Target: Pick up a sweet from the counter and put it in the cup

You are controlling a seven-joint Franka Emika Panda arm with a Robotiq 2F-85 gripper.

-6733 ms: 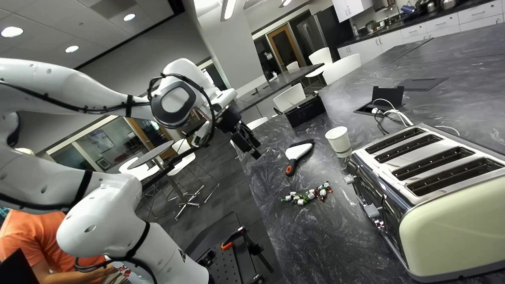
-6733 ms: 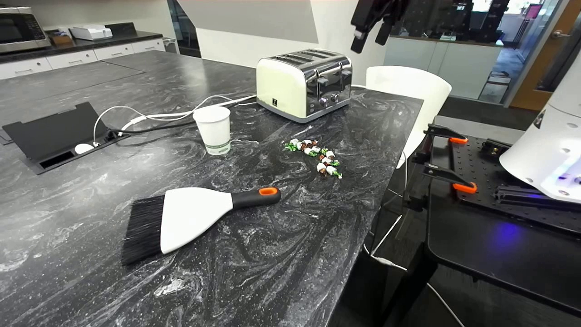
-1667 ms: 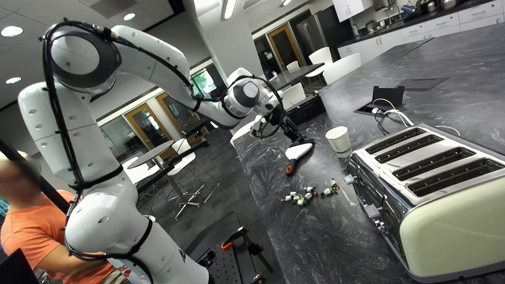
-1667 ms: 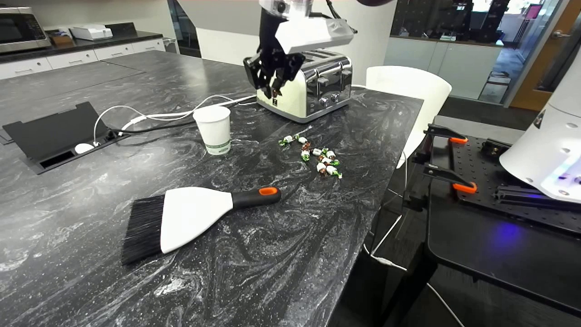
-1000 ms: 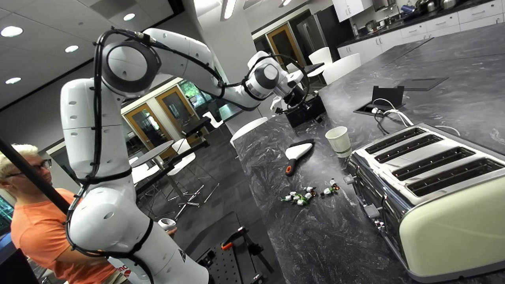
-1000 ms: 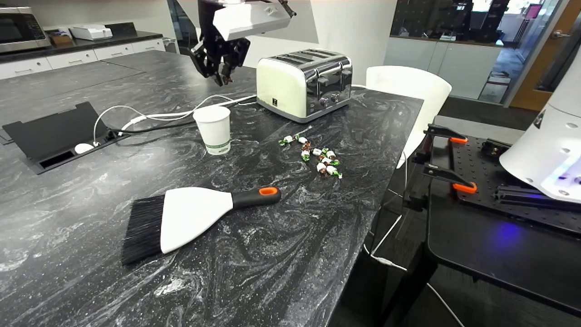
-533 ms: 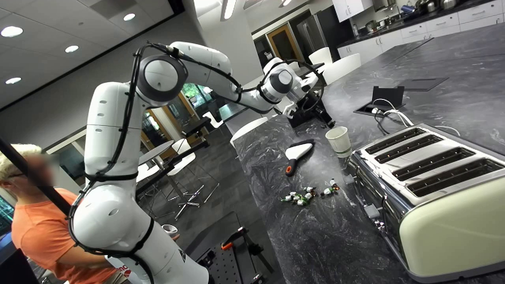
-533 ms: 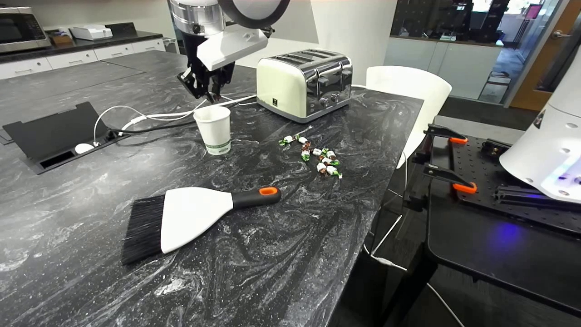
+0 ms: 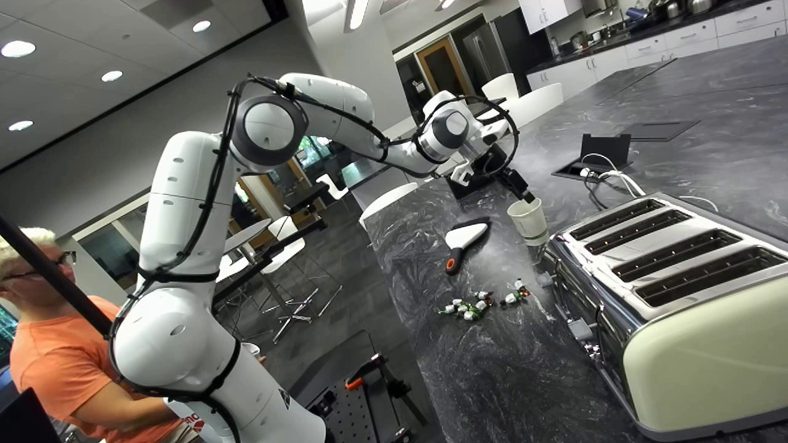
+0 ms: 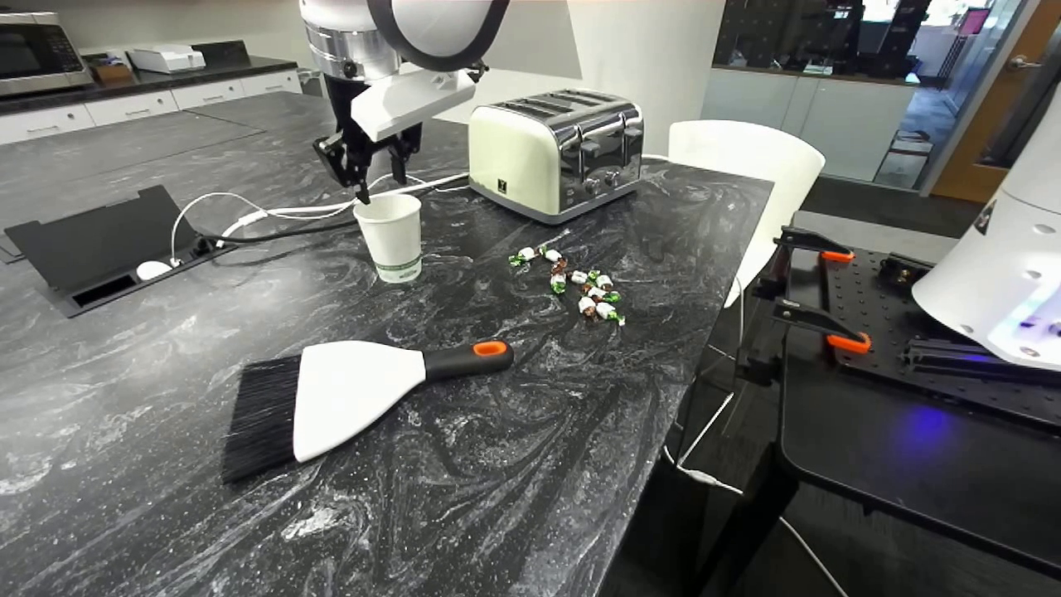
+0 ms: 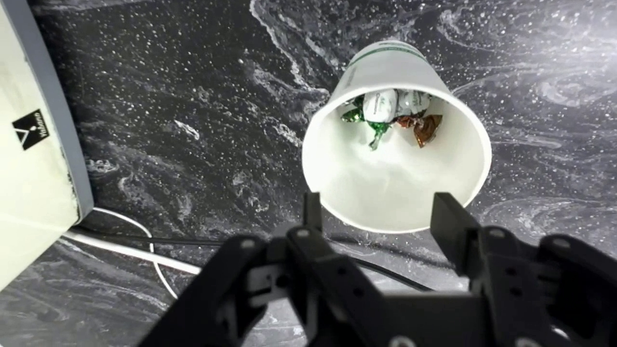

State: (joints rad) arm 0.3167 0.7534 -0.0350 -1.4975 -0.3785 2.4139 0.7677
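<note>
The white paper cup (image 10: 394, 245) with a green band stands upright on the dark marbled counter (image 10: 464, 473); it also shows in an exterior view (image 9: 529, 223). No dark cup shows. In the wrist view I look into the cup (image 11: 395, 188); at least two wrapped sweets (image 11: 381, 106) with green and brown ends lie inside it. My gripper (image 11: 377, 202) is open and empty over the cup's rim, fingertips apart; it also shows in both exterior views (image 9: 529, 195) (image 10: 383, 189). Several loose sweets (image 10: 603, 282) lie on the counter, also in an exterior view (image 9: 470, 314).
A cream and chrome toaster (image 10: 530, 157) stands near the cup. A white brush with black bristles (image 10: 356, 398) lies on the counter. A raised power-outlet lid (image 10: 108, 236) with white and black cables (image 10: 307, 211) is beside the cup.
My gripper has moved to the cup and lowered. It was shut with a brown wrapper at its tips; now it is open and empty. Loose sweets shifted since several seconds ago.
</note>
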